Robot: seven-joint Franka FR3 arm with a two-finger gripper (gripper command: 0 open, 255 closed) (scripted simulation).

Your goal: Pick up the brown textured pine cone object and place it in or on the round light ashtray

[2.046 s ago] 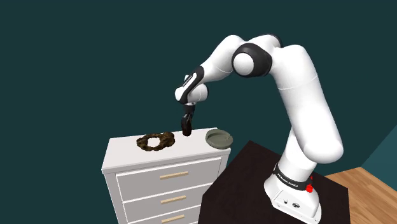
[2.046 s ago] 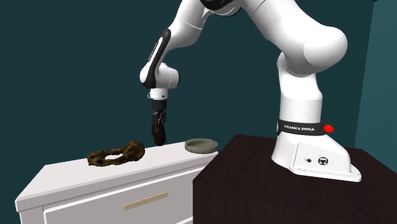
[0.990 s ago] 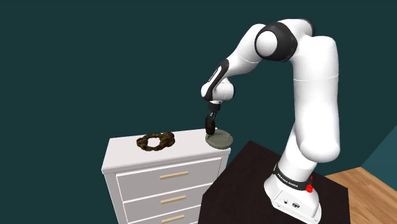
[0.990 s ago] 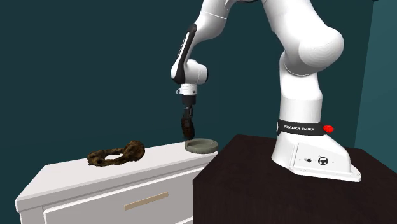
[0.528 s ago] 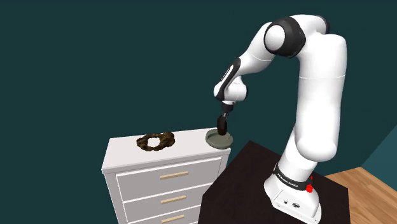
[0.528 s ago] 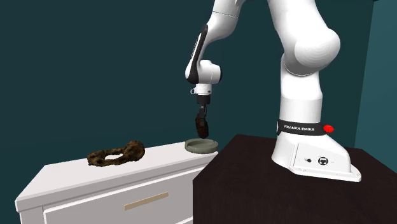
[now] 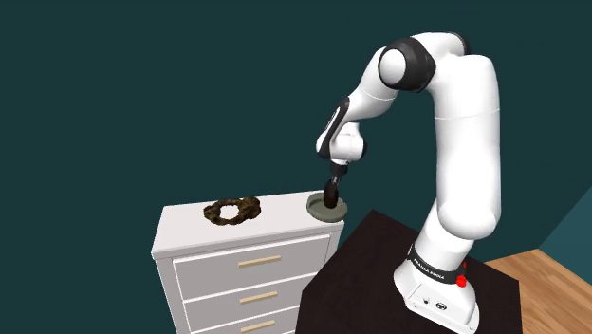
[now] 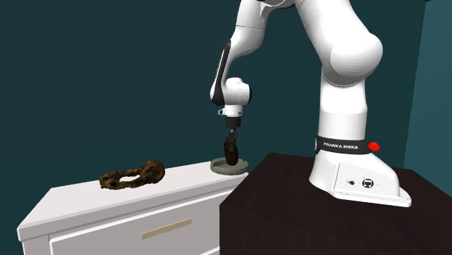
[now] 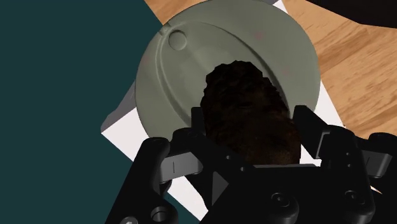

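Wrist view has the pine cone [image 9: 248,108] pinched in the claw [image 9: 252,124]. Both black fingers press on its sides, so the claw is holding it, not just hovering around it. Straight past the fingertips sits the round greenish-grey ashtray [image 9: 191,57], and the cone covers a good chunk of its bowl.

So we'd say the pickup is done and the cone is lined up over its target. What's left is the drop: maybe a bit more lowering, then opening the fingers and backing off. It hasn't been released yet.

From the wrist we get the centring, but height is hard to read. The second exterior view helps there: the cone's lower end looks level with or just inside the ashtray's [image 8: 229,167] rim. We can't tell if it touches the bottom.

The shoulder view adds what the wrist camera misses. The ashtray [image 7: 325,209] sits at the corner of a white dresser [image 7: 190,223]. A brown ring thing [image 7: 232,210] lies well off to the side of the claw, out of the way. Wood floor [image 9: 356,63] peeks out beyond the dresser edge under the claw.
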